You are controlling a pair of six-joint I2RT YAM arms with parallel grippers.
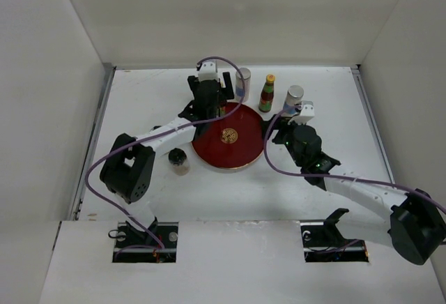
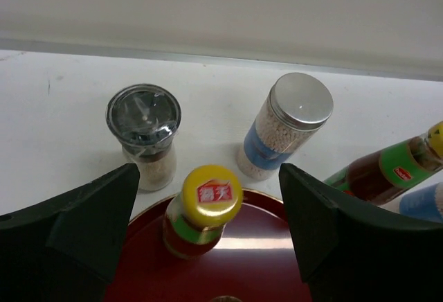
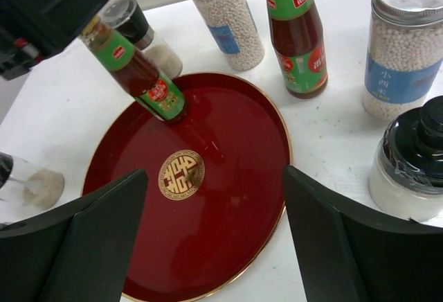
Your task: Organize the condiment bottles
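A yellow-capped sauce bottle [image 2: 205, 212] stands on the far left part of the round red tray [image 1: 240, 152], also in the right wrist view [image 3: 137, 73]. My left gripper [image 2: 211, 236] is open, its fingers either side of this bottle without touching it; it hides the bottle from the top view [image 1: 209, 102]. The second sauce bottle [image 1: 267, 93] stands behind the tray between two blue-banded shakers [image 1: 242, 83] [image 1: 293, 100]. My right gripper [image 3: 214, 236] is open and empty by the tray's right edge. Dark-lidded jars stand left of the tray [image 1: 178, 161], behind it [image 2: 143, 134] and right of it [image 3: 414, 163].
White walls enclose the table on three sides, the back wall close behind the row of bottles. The tray's gold emblem [image 3: 181, 174] is uncovered. My left arm's purple cable [image 1: 104, 164] loops over the table's left part.
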